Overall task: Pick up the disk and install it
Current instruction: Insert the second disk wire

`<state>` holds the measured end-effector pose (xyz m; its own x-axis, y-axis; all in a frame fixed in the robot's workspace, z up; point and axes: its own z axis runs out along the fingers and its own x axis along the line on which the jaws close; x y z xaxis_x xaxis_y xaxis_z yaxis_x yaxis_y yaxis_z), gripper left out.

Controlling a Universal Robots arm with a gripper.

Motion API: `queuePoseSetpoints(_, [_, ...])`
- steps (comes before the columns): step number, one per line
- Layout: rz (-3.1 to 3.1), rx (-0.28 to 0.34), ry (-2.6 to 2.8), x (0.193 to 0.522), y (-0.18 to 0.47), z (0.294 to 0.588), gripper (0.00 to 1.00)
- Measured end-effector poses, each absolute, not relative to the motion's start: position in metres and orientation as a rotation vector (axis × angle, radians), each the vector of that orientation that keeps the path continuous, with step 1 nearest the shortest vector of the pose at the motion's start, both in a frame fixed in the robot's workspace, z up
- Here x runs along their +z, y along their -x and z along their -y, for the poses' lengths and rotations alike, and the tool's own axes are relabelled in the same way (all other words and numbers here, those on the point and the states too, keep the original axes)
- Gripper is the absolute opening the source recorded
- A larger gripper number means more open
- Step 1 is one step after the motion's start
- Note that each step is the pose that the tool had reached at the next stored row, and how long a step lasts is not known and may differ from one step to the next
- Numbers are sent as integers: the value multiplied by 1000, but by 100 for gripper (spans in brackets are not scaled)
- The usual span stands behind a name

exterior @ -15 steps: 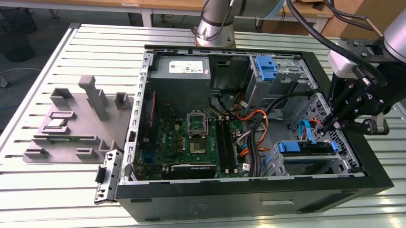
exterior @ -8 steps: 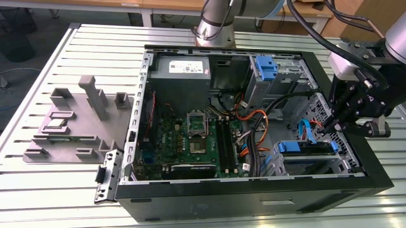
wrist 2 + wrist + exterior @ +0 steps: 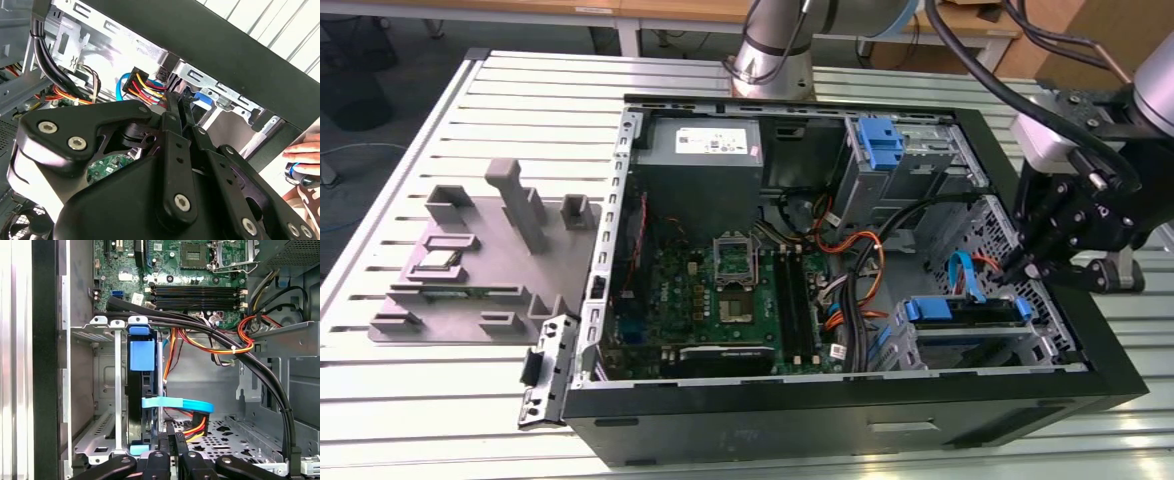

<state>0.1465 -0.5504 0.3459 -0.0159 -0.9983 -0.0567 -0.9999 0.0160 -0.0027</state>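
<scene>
Disk [image 3: 141,405] stands on edge in the metal drive cage [image 3: 107,405] of the open computer case [image 3: 854,400], which lies on the slatted tabletop [image 3: 454,380]; the cage sits in the case corner nearest the tabletop's front edge, at the exterior view's right. The blue carrier tab faces up out of the bay. A light blue data cable [image 3: 180,404] and a bundle of red, yellow and black power wires [image 3: 195,426] run to the disk's connector end. In the first wrist view the gripper [image 3: 172,440] sits at that same end, just beside the plugs, its two fingers close together with only a thin slit between; whether they pinch anything is hard to say. Disk's long axis runs away from the gripper, toward the motherboard [image 3: 720,290]. Arm reaches down over the case's side wall, gripper pointing nearly straight down. A person's hand [image 3: 305,150] rests outside the case.
</scene>
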Motion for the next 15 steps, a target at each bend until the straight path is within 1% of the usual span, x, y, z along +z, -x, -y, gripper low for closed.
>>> queuePoseSetpoints(15, [-2202,65,2167,346,-144,563,16])
